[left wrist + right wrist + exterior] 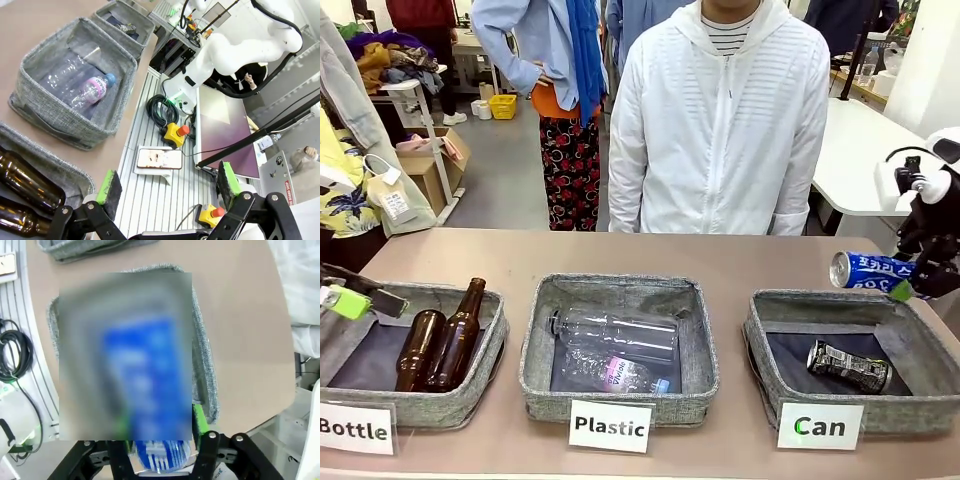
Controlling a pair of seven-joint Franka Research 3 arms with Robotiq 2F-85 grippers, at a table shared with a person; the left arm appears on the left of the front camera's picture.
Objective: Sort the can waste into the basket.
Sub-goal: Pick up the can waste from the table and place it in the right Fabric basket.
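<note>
While the right gripper [912, 282] hangs over the basket [775, 320], it clasps the blue can [870, 270] sideways.

three white signs stand along the bottom of the front view, each before a grey basket. the sign at lower left [356, 429] reads "bottle", its first letter close to the frame edge. the sign at bottom centre [610, 426] reads "plastic". the sign at lower right [820, 426] reads "can". the blue can [871, 271] at the right edge bears white lettering, too small to read. the pink bottle label [617, 373] in the middle basket is illegible.
</note>
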